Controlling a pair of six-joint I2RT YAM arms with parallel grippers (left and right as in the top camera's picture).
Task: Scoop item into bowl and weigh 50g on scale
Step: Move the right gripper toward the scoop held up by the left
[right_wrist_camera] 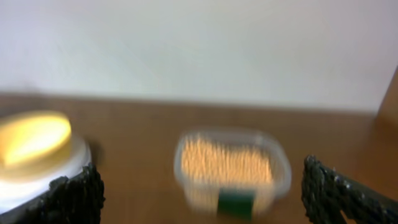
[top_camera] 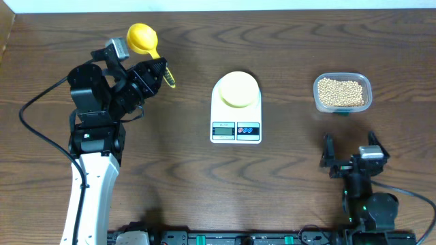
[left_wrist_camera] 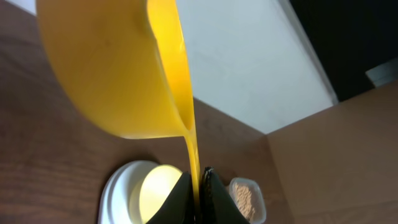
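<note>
The pale yellow bowl (top_camera: 238,89) sits on the white scale (top_camera: 236,129) at the table's middle. The beige beans (top_camera: 340,92) fill a clear plastic tub (top_camera: 368,85) at the right. My left gripper (top_camera: 165,73) is shut on the handle of a bright yellow scoop (top_camera: 142,39), held up at the far left; in the left wrist view the scoop (left_wrist_camera: 112,68) fills the top, its handle pinched between the fingers (left_wrist_camera: 200,196), with the bowl (left_wrist_camera: 158,190) and tub (left_wrist_camera: 245,198) beyond. My right gripper (top_camera: 349,155) is open and empty in front of the tub (right_wrist_camera: 231,167). The scoop's inside is not visible.
The bowl (right_wrist_camera: 34,137) shows blurred at the left of the right wrist view. The table's far edge meets a white wall (right_wrist_camera: 199,50). A black cable (top_camera: 37,133) loops left of the left arm.
</note>
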